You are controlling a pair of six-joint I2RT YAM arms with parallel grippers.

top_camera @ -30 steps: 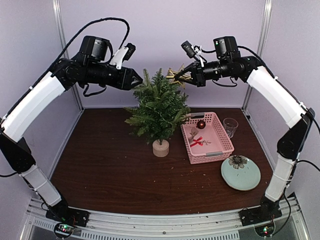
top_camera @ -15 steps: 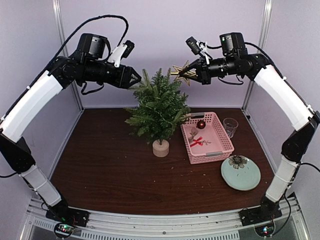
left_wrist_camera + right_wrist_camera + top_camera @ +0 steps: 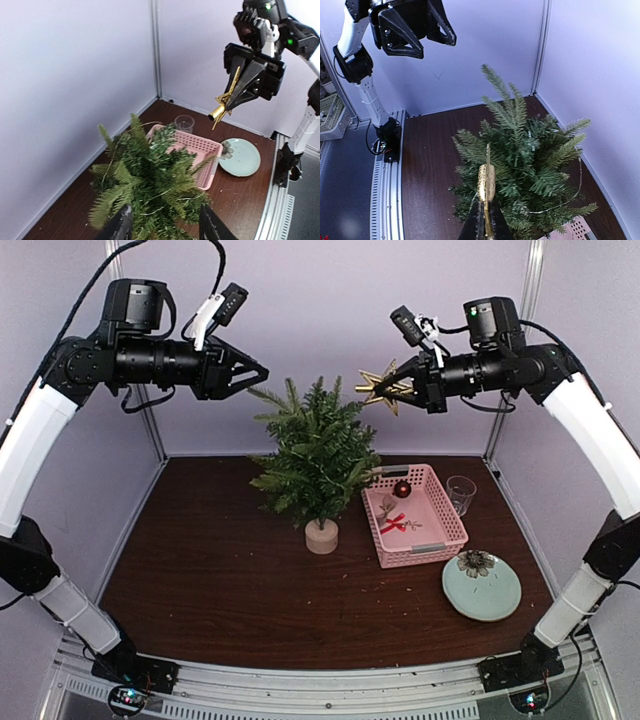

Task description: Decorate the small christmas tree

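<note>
The small christmas tree [image 3: 318, 455] stands upright on its pale wooden base [image 3: 321, 536] at the table's middle back. A gold glitter star [image 3: 382, 387] hangs in the air just above and right of the treetop, with my right gripper [image 3: 408, 390] shut on it. In the right wrist view the star [image 3: 486, 182] is edge-on between the closed fingers [image 3: 476, 226], over the tree [image 3: 530, 165]. My left gripper [image 3: 255, 375] is open and empty, up and left of the treetop. In the left wrist view its fingertips [image 3: 121, 225] straddle the foliage [image 3: 150, 185] far below.
A pink basket [image 3: 443, 505] right of the tree holds a red ball [image 3: 402, 489] and a red bow [image 3: 396, 523]. A clear glass [image 3: 461, 493] stands to the right of it. A pale green plate [image 3: 500, 602] with a flower ornament [image 3: 476, 562] lies at the front right. Walls enclose back and sides.
Both arms have risen. The left gripper has pulled back to the left, away from the treetop. The right gripper has carried the star up and to the right.
</note>
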